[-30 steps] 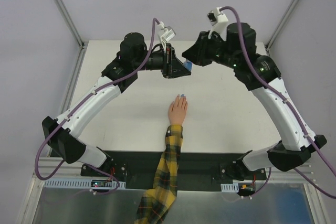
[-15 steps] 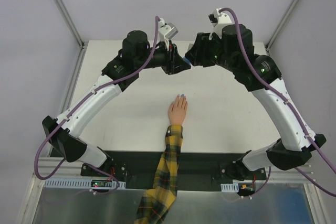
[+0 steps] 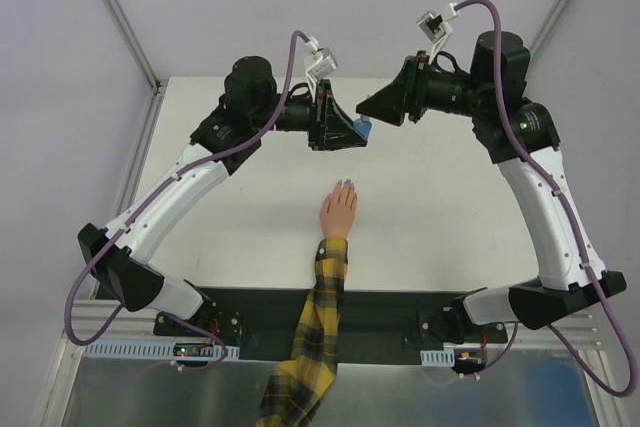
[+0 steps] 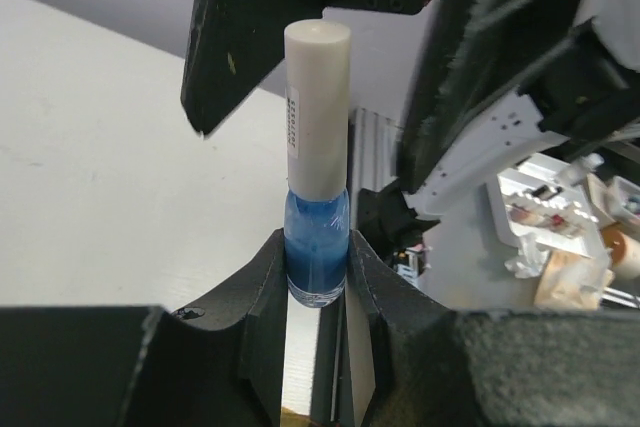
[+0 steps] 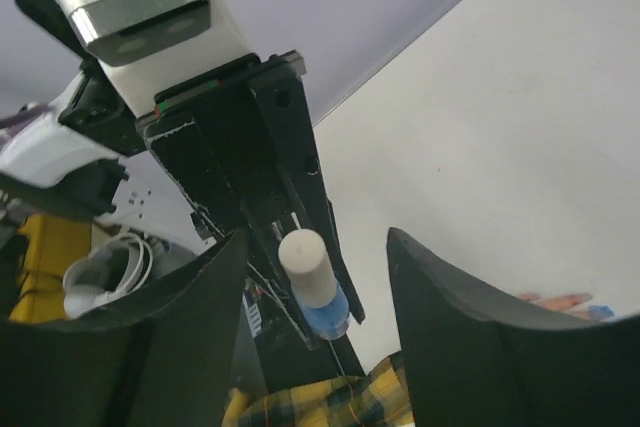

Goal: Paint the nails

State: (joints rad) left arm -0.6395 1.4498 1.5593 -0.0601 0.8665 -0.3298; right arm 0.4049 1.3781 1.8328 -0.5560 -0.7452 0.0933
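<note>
A small peach hand (image 3: 338,211) with a yellow-black plaid sleeve (image 3: 312,337) lies palm down mid-table; a light blue nail shows at one fingertip. My left gripper (image 3: 352,130) is shut on a small blue bottle (image 4: 316,252) with a white cap (image 4: 317,107), held above the table beyond the hand. The bottle also shows in the top view (image 3: 364,129) and the right wrist view (image 5: 318,292). My right gripper (image 3: 368,107) is open and empty, just right of the cap, its fingers (image 5: 455,337) apart on either side of it in the right wrist view.
The white table (image 3: 440,207) is bounded by metal frame posts (image 3: 120,17) at the back corners. The black base rail (image 3: 380,312) runs along the near edge under the sleeve.
My right gripper has drawn back to the right, away from the bottle cap, and its arm has risen. My left gripper has shifted slightly, still holding the bottle.
</note>
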